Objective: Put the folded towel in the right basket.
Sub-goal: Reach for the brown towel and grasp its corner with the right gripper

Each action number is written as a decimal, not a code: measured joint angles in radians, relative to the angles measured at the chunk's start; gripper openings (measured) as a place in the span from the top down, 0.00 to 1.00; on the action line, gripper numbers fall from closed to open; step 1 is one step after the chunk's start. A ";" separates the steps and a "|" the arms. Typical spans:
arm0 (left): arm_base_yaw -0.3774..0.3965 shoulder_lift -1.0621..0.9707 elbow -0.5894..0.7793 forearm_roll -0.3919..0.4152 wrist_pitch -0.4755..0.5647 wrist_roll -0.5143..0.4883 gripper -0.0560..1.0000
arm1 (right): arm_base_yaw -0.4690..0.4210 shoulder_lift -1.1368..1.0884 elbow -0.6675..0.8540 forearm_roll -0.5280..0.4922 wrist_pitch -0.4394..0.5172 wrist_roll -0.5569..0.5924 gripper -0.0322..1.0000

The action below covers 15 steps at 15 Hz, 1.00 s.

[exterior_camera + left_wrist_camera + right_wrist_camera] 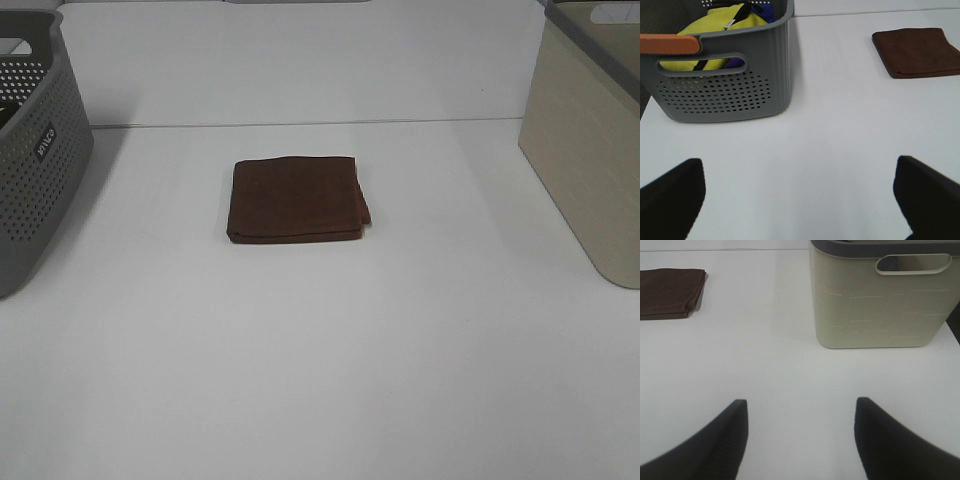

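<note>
1. Toward the back of the white worktop (320, 380), a little left of centre, lies the brown folded towel (297, 200), flat, a neat square of soft cloth with one corner of a layer poking out at its right edge.
2. To the towel's right, well apart from it, stands the beige plastic basket (585, 150). It is smooth-walled with a dark grey rim, and a cut-out handle slot shows in the right wrist view (875, 305).
3. To the towel's left, equally well apart, stands the grey perforated plastic basket (30, 170). The left wrist view (725, 95) shows a yellow cloth (715, 25) bundled inside it and an orange-brown strip (670, 43) along its rim.
4. The towel touches neither basket and sits outside both.
5. The left pincer (800, 200) hangs above bare worktop, on the grey basket's side of the towel (916, 52). Its two dark fingers are spread wide with nothing between them.
6. The right pincer (801, 440) hangs above bare worktop on the beige basket's side of the towel (670, 292), its fingers likewise parted and gripping nothing.
7. Neither pincer shows in the high view.
</note>
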 joint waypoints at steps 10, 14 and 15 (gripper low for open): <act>0.000 0.000 0.000 0.000 0.000 0.000 0.03 | 0.000 0.000 0.000 0.000 0.000 0.000 0.39; 0.000 0.000 0.000 0.000 0.000 0.000 0.03 | 0.000 0.000 0.000 0.000 0.000 0.000 0.39; 0.000 0.000 0.000 0.000 0.000 0.000 0.03 | 0.000 0.000 0.000 0.000 0.000 0.000 0.39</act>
